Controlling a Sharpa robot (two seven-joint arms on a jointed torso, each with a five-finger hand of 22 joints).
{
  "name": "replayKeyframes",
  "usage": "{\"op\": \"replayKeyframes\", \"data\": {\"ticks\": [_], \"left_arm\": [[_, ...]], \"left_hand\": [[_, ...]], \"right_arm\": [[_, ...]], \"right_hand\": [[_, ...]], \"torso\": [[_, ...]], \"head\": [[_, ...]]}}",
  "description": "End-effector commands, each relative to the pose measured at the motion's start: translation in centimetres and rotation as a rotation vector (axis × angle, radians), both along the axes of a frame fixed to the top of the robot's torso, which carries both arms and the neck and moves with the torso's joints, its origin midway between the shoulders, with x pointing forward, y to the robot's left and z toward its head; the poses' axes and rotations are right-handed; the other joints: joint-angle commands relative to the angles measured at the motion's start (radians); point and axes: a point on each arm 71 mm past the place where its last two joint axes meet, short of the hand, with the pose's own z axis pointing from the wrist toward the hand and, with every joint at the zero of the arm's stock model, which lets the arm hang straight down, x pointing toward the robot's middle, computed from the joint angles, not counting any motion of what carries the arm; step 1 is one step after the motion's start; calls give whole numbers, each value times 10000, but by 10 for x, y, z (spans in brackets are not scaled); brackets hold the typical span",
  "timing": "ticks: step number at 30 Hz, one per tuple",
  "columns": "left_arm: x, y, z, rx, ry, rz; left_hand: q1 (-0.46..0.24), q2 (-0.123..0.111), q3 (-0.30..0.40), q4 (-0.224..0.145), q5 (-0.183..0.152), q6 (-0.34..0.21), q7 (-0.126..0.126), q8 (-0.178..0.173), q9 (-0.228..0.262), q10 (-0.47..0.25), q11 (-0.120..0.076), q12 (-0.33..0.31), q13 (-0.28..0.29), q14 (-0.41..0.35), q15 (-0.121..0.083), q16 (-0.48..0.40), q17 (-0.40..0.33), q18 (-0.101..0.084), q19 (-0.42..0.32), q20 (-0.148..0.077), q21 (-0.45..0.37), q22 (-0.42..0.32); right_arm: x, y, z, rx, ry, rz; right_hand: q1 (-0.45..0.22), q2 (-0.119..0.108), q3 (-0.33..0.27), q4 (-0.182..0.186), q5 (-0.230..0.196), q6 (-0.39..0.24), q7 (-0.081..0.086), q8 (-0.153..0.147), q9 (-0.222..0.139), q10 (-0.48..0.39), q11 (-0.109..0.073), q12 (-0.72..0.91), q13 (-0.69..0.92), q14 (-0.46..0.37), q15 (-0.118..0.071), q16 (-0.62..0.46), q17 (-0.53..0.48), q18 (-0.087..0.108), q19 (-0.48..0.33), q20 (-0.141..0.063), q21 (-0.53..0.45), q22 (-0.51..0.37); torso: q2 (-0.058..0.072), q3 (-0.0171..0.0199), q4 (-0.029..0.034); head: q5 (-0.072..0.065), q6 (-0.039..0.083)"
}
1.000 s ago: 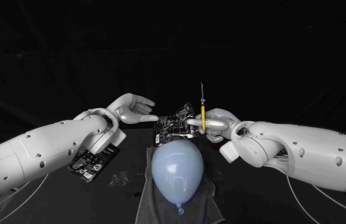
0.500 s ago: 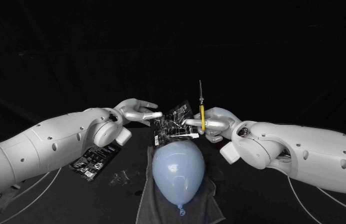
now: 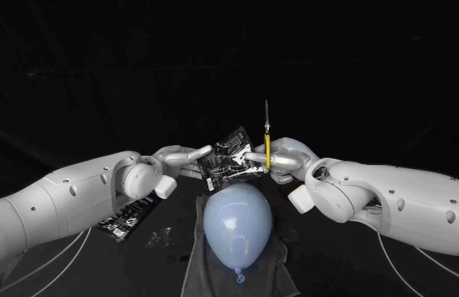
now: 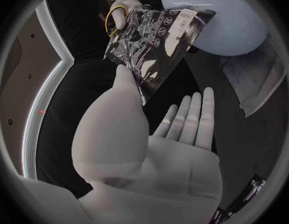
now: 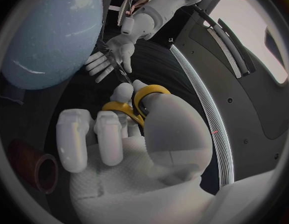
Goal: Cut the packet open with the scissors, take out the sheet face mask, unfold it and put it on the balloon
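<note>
Packet (image 3: pixel 229 156) up in the air just above the balloon (image 3: pixel 236 225).
The right robot hand (image 3: pixel 282 159) grips the yellow-handled scissors (image 3: pixel 266 148), blades pointing up, and touches the packet's edge. The left robot hand (image 3: pixel 186 161) is spread, with its thumb tip on the packet. The balloon lies on a grey cloth (image 3: pixel 277 264) on the counter (image 3: pixel 153 270).

We log a black bench (image 3: pixel 325 270) in dim light; on the far side, a plain black backdrop (image 3: pixel 229 45).
</note>
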Motion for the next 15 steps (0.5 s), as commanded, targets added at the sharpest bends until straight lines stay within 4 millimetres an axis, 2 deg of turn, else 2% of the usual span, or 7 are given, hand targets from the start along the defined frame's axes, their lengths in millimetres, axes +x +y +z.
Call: {"op": "replayKeyframes", "data": {"ticks": [1, 4, 8, 9, 11, 12, 15], "left_arm": [[-1, -4, 6, -2334, 110, -92], [-2, -4, 6, -2846, 69, -147], [-5, -7, 3, -3441, 10, -286], [-6, -8, 3, -3631, -22, -311], [-7, -10, 2, -3932, -116, -340], [-7, -10, 2, -3991, -138, -349], [-8, -14, 3, -4359, -269, -434]], "left_hand": [[65, 176, 130, -11, 6, 154, 1085, 79, 69, 129, -18, 82, 10, 114, -17, 58, 18, 80, 58, 10, -108, -48], [106, 286, 218, -14, -23, 292, 1089, 166, 133, 232, -43, 134, 4, 221, -42, 91, 31, 92, 84, 8, -190, -80], [239, 607, 485, -24, -63, 529, 1147, 317, 237, 330, -46, 176, -16, 406, -72, 148, 53, 105, 144, 6, -297, -92], [267, 694, 555, -28, -71, 557, 1159, 349, 255, 343, -41, 179, -22, 416, -70, 141, 49, 105, 159, 7, -327, -92], [372, 1086, 839, -42, -96, 657, 1175, 434, 308, 383, -38, 195, -31, 459, -73, 133, 45, 111, 219, 4, -381, -88], [372, 1086, 839, -42, -96, 657, 1175, 434, 308, 383, -38, 195, -31, 459, -73, 133, 45, 111, 219, 4, -381, -88], [464, 1365, 1048, -56, -112, 939, 1165, 606, 422, 470, -54, 229, -34, 527, -88, 130, 43, 111, 276, 2, -461, -89]], "right_arm": [[6, -1, 6, 273, -724, -378], [9, 1, 6, 347, -805, -486], [12, 3, 8, 415, -896, -570], [13, 3, 9, 427, -925, -590], [14, 5, 10, 448, -963, -622], [15, 5, 10, 452, -969, -629], [17, 7, 11, 493, -993, -679]], "right_hand": [[9, 147, 2173, -1796, -32, 22, 26, 52, 16, 2232, 165, 10006, 3386, 1060, -53, 36, 2633, -75, 771, -51, 51, 2440], [9, 147, 2173, -1796, -32, 22, 26, 52, 16, 2232, 165, 10006, 3386, 1060, -53, 36, 2633, -75, 771, -51, 51, 2440], [7, 150, 2184, -1807, -34, 21, 25, 55, 19, 2232, 164, 10006, 3386, 1060, -54, 36, 2633, -74, 769, -52, 47, 2438], [6, 152, 2191, -1814, -35, 21, 25, 57, 20, 2232, 164, 10006, 3386, 1060, -54, 36, 2633, -74, 768, -53, 46, 2438], [6, 152, 2191, -1814, -35, 21, 25, 57, 20, 2232, 164, 10006, 3386, 1060, -54, 36, 2633, -74, 768, -53, 46, 2438], [6, 152, 2191, -1814, -35, 21, 25, 57, 20, 2232, 164, 10006, 3386, 1060, -54, 36, 2633, -74, 768, -53, 46, 2438], [6, 152, 2191, -1814, -35, 21, 25, 57, 20, 2232, 164, 10006, 3386, 1060, -54, 36, 2633, -74, 768, -53, 46, 2438]], "torso": [[4, -7, 19], [2, -12, 20], [-5, -16, 16], [-7, -15, 11], [-7, -24, -1], [-7, -26, -3], [-1, -15, -9]], "head": [[42, 56], [91, 77], [149, 133], [158, 157], [159, 202], [160, 206], [173, 233]]}}
